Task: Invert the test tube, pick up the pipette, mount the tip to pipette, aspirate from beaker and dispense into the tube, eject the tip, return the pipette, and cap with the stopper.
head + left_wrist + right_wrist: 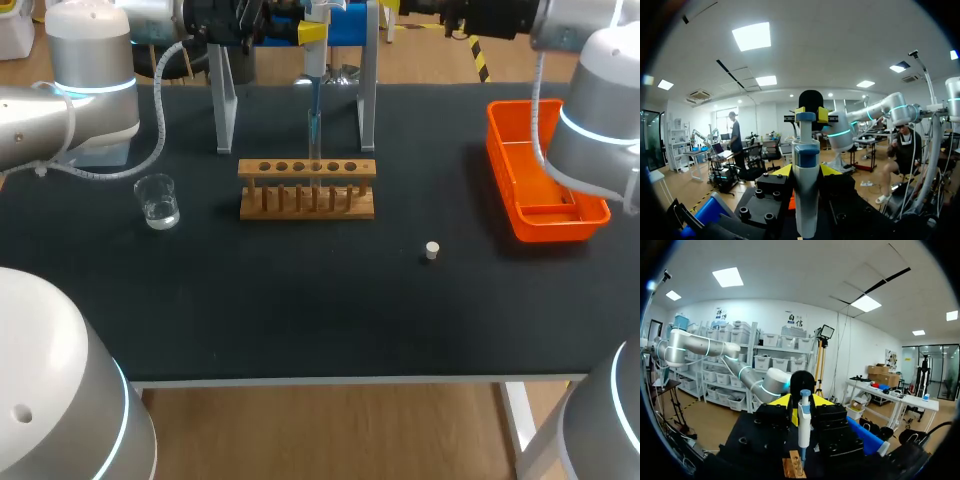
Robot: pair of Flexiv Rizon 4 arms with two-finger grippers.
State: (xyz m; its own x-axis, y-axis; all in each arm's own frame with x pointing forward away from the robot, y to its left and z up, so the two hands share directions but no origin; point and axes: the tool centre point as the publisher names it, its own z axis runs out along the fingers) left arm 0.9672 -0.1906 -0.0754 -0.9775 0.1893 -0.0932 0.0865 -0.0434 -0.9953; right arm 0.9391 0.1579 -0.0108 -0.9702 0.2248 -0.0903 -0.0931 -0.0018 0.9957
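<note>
the pipette hangs upright, pinched by the left gripper, its top cut off in the head view. its thin end meets the test tube standing in the rack; the join is hard to make out. the right gripper is partly open, holding nothing. the stopper lies on the table.

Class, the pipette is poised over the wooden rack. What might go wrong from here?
The pipette points down at one narrow hole of the wooden rack; slight drift might spill liquid onto the wood. It hangs in front of the legs of the stand, so a backward move may knock them. The small stopper lies loose on the table and might roll when gripped.
</note>
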